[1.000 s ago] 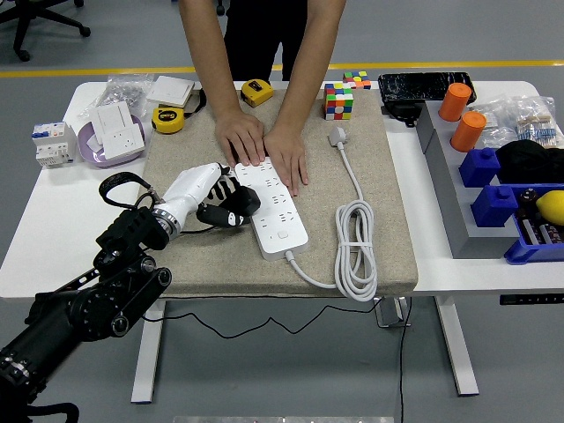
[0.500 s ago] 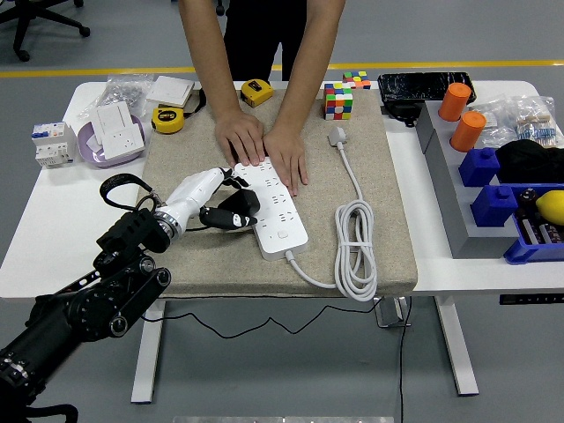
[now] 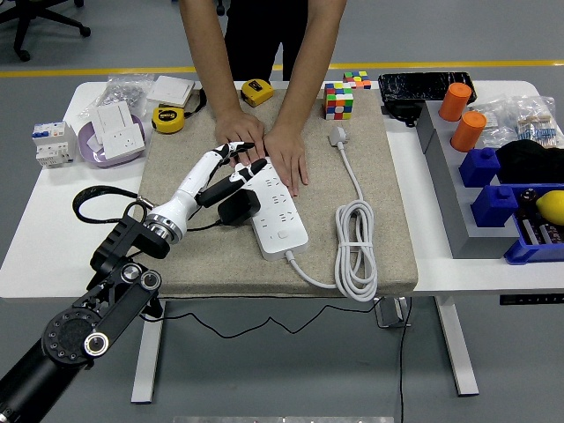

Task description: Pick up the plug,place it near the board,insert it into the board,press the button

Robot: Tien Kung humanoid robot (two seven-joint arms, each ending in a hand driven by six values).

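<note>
From the head view, a person at the far side presses both hands flat on the far end of the white board, most likely to pin it so it cannot slide on the beige mat when the plug is pushed in or the button pressed. The board lies slanted on that mat, its own white cable looped to its right, well clear of the work. The black plug sits against the board's left edge near the middle, apparently lodged at a socket there; whether it is fully seated cannot be told. The left robot hand has its white fingers stretched out and relaxed over the board's far part, gripping nothing, fingertips just beside the person's hands. The plug lies below and behind that robot hand, which is raised clear of it. The button step looks not yet done. No right robot hand shows over the tabletop.
</note>
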